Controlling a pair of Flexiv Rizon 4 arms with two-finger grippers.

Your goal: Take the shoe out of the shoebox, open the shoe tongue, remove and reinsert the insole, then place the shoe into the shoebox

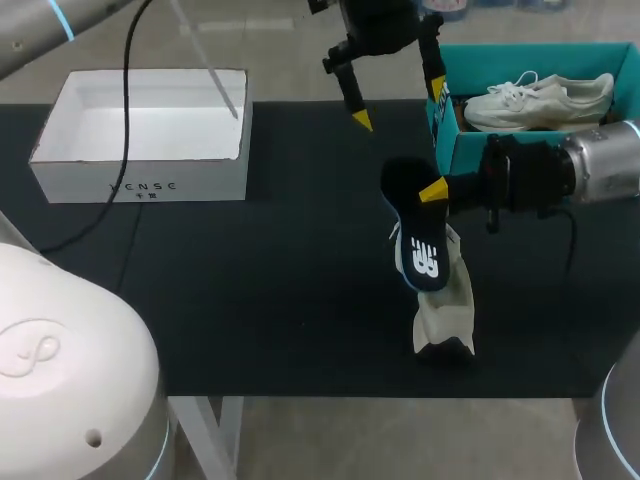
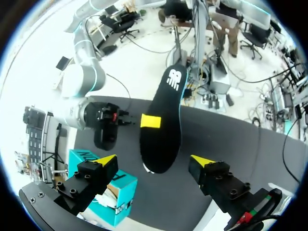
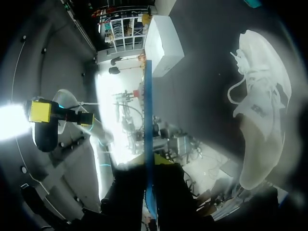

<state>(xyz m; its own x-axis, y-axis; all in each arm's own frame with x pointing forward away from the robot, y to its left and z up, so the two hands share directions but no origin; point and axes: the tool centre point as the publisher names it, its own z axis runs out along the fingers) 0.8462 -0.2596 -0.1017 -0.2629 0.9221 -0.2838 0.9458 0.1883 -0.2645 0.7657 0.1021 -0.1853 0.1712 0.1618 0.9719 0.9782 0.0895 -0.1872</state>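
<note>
The right end effector (image 1: 430,192) is clamped on the dark blue foam insole with the white logo (image 1: 418,255), pinching it partway along and holding it tilted in the air. Under the insole's lower end lies the white lace-up sneaker (image 1: 445,310), resting on the black surface (image 1: 250,280). The left end effector (image 1: 400,105) hovers beyond the insole's raised end, its fingers spread wide and gripping nothing.

The insole looks to be out, so I judge reinsertion is the step in hand. To do it well, the leading end should line up with the shoe's opening and slide in low along the sole, not drop from above. The free arm would do best bracing the sneaker, or the push may just shove it along. The teal cardboard shoebox (image 1: 470,150) waits close behind.
</note>
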